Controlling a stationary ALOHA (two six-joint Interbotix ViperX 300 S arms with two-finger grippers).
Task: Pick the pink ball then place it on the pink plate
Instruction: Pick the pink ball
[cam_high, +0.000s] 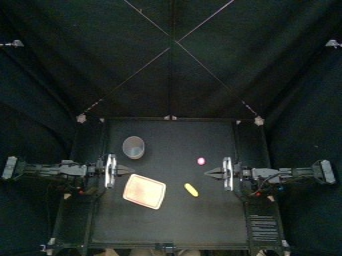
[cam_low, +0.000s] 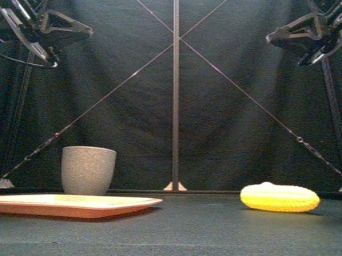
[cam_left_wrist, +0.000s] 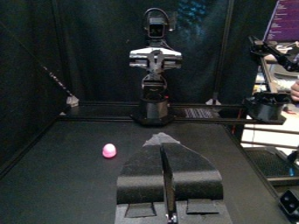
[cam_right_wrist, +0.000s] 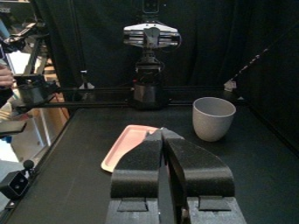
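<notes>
The small pink ball (cam_high: 201, 160) lies on the black table right of centre, toward the back; the left wrist view also shows the ball (cam_left_wrist: 110, 150). The flat pink plate (cam_high: 144, 190) lies near the front left, and its long side appears as the plate (cam_right_wrist: 126, 145) in the right wrist view. My left gripper (cam_high: 112, 172) hangs at the table's left edge, jaws shut and empty (cam_left_wrist: 165, 142). My right gripper (cam_high: 225, 172) hangs at the right edge, a little to the right of the ball, also shut and empty (cam_right_wrist: 163, 134). The front view shows just the top of the ball.
A tall grey speckled cup (cam_high: 134, 148) stands at the back left, behind the plate (cam_low: 74, 205). A yellow toy (cam_high: 191, 189) lies right of the plate, in front of the ball; it sits low at the front right as the yellow toy (cam_low: 279, 198).
</notes>
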